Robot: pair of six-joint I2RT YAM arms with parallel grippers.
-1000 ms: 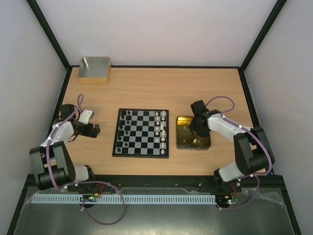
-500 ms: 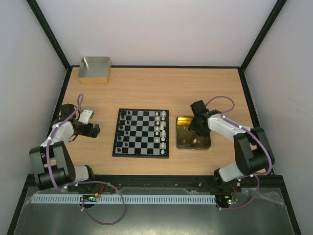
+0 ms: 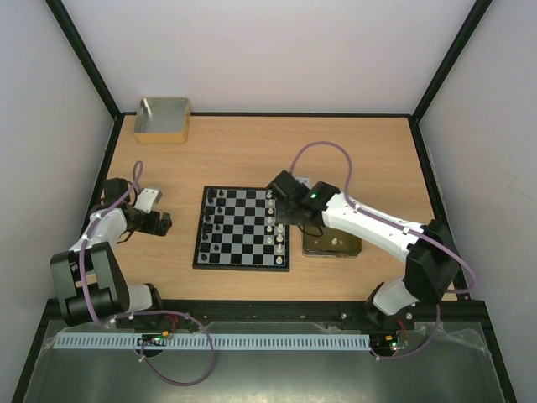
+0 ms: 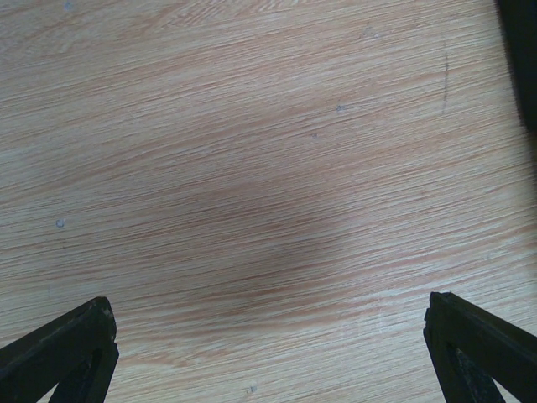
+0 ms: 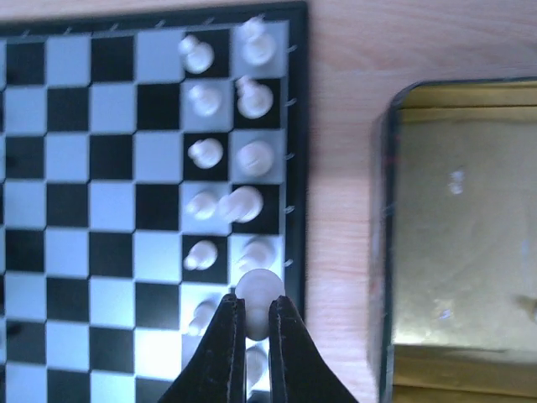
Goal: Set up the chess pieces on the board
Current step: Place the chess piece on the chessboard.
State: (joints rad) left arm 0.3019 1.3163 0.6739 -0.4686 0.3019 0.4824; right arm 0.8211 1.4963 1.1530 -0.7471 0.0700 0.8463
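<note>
The board [image 3: 239, 252] lies mid-table, with black chess pieces [image 3: 211, 220] along its left columns and cream-white chess pieces [image 3: 273, 220] along its right columns. My right gripper [image 3: 279, 210] hangs over the board's right edge. In the right wrist view it [image 5: 256, 312] is shut on a cream-white piece [image 5: 258, 290], held above the board [image 5: 109, 168] near its rightmost column, beside other white pieces [image 5: 243, 204]. My left gripper [image 3: 166, 222] is left of the board, open and empty over bare wood [image 4: 270, 323].
The shiny gold tin [image 3: 336, 243] sits right of the board, partly under my right arm; it also shows in the right wrist view [image 5: 461, 235]. A grey box with a tan rim [image 3: 163, 119] stands at the far left corner.
My right arm has swung left from over the gold tin to the board's right edge, carrying a cream-white piece. The left arm has not moved.
</note>
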